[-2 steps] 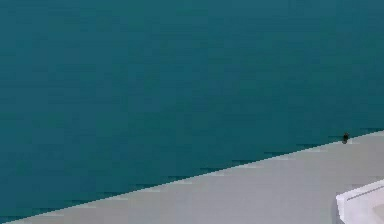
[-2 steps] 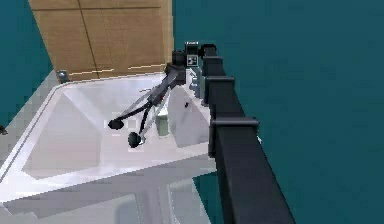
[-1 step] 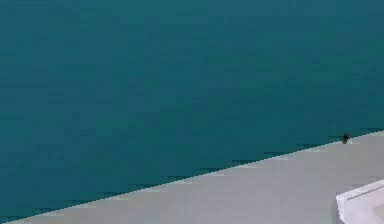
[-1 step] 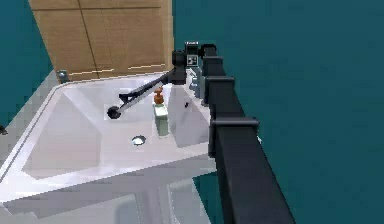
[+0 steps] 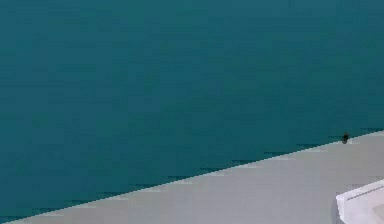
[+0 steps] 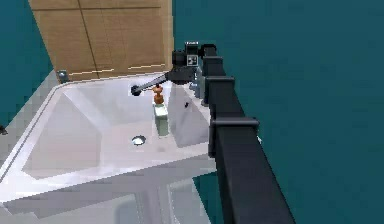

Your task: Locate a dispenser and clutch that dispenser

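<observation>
Status: location step complete; grasp step unconfirmed. The dispenser, a pale upright bottle with a brown pump top, stands at the right side of the white moulded sink in the arm side view, just right of the round metal drain and close to the basin wall nearest the arm. The arm, a dark square bar, extends from the bottom edge up past the sink's right rim. At its far end the gripper points its two thin fingers toward the view's left, with the tips just above and left of the pump top in the picture. Whether the fingers are over, beside or touching the pump cannot be determined. The gripper's setting cannot be read, and because the dispenser stands on the sink at the gripper's far end, it cannot be told whether anything is held. A light wooden panelled door lies beyond the sink. The forward view presents a plain teal wall meeting a grey floor, with a white corner at the lower right, probably the sink's edge. Judgement: approach appears largely done. Remaining work is to bring the fingers level with the bottle, secure it, and lift it clear of the sink.
</observation>
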Motion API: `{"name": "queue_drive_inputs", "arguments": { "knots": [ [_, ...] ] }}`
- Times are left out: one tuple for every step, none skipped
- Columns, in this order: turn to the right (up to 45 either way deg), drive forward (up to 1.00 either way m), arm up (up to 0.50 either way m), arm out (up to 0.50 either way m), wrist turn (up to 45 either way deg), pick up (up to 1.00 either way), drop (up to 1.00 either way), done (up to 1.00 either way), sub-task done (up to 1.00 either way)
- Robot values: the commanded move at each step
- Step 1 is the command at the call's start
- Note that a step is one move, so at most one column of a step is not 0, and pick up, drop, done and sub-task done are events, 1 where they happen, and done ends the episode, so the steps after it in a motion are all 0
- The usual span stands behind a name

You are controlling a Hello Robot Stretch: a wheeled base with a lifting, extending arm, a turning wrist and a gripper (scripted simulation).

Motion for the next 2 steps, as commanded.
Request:
{"name": "queue_drive_inputs", "arguments": {
  "knots": [
    [0.0,0.00,0.00,0.00,9.0,0.00,0.00,0.00,0.00],
    [0.0,0.00,0.00,0.00,0.0,1.00,0.00,0.00,0.00]
  ]
}}
